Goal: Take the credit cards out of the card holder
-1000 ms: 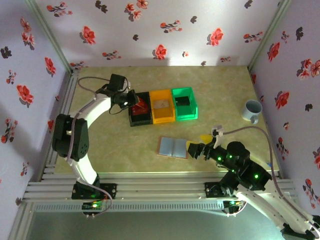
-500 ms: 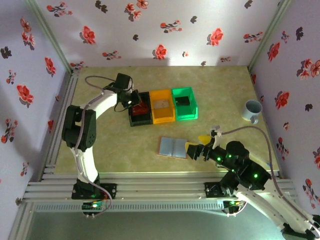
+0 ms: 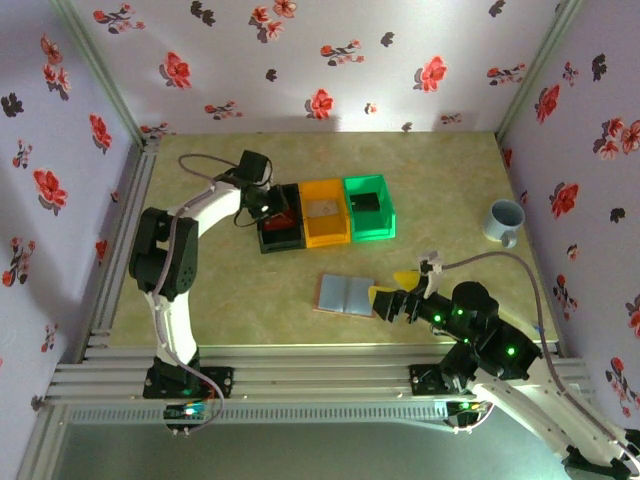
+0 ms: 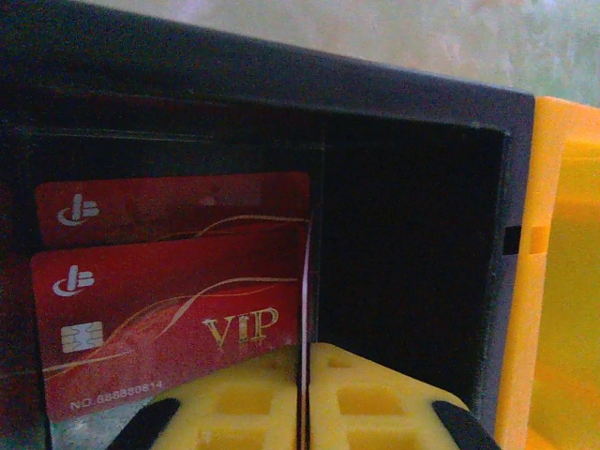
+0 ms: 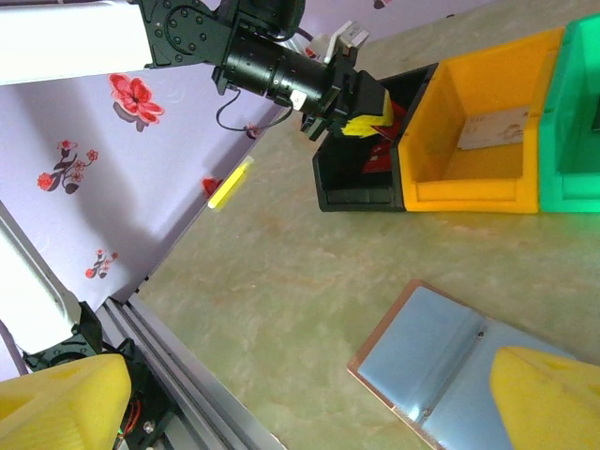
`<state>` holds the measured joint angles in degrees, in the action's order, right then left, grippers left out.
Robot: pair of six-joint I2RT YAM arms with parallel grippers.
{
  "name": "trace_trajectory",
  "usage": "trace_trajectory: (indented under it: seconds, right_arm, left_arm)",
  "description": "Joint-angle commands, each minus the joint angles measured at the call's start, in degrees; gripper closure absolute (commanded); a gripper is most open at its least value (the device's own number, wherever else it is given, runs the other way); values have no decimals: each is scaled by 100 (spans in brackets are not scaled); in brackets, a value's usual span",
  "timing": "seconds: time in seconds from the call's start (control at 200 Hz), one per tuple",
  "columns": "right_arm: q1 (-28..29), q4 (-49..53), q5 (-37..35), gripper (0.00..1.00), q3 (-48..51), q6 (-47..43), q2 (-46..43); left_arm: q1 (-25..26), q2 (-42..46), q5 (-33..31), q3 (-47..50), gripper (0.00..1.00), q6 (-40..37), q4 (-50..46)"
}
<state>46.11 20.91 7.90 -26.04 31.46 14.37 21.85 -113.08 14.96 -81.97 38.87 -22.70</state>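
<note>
Flowery walls [image 3: 330, 60] ring the table [image 3: 220, 290], where the holder [image 3: 345, 295] lies open at lower middle beside the wide-apart right gripper [image 3: 392, 288], while the left gripper [image 4: 305, 364], pinching a thin card [image 4: 305, 281] over the black bin [image 3: 282, 243], should let go low, well inside its walls.

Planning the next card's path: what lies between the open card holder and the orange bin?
Nothing but bare beige tabletop separates the pale-blue bifold card holder from the orange plastic bin, as the top external and right wrist views show.
</note>
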Motion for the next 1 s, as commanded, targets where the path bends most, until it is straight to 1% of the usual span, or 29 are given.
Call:
trace_trajectory:
  seconds: [0.0, 0.26, 0.435, 0.555, 0.61, 0.69, 0.795, 0.915, 0.995]
  right_arm:
    - [-26, -270, 111, 1, 62, -93, 4]
    - [-31, -257, 93, 1, 54, -84, 4]
    - [-31, -232, 76, 1, 44, -79, 4]
    - [-30, -227, 54, 1, 46, -79, 13]
    - [-25, -209, 44, 1, 34, -77, 13]
    - [-31, -188, 23, 1, 13, -74, 13]
    - [-28, -125, -48, 1, -19, -101, -11]
    - [-30, -72, -152, 1, -57, -121, -83]
    - [-26, -27, -230, 1, -93, -126, -75]
  left_arm:
    - [23, -92, -142, -66, 89, 41, -41]
    - [25, 13, -280, -183, 81, -3, -267]
    - [22, 168, -378, -365, 71, -108, -560]
    - [27, 311, -424, -506, 67, -164, -788]
    - [25, 392, -458, -567, 64, -182, -902]
    - [24, 513, -500, -681, 62, -243, -1076]
    - [26, 627, -570, -943, 55, -373, -1457]
    - [16, 801, -730, -1510, 53, -678, -2150]
    - [-19, 1034, -814, -1923, 49, -855, -2566]
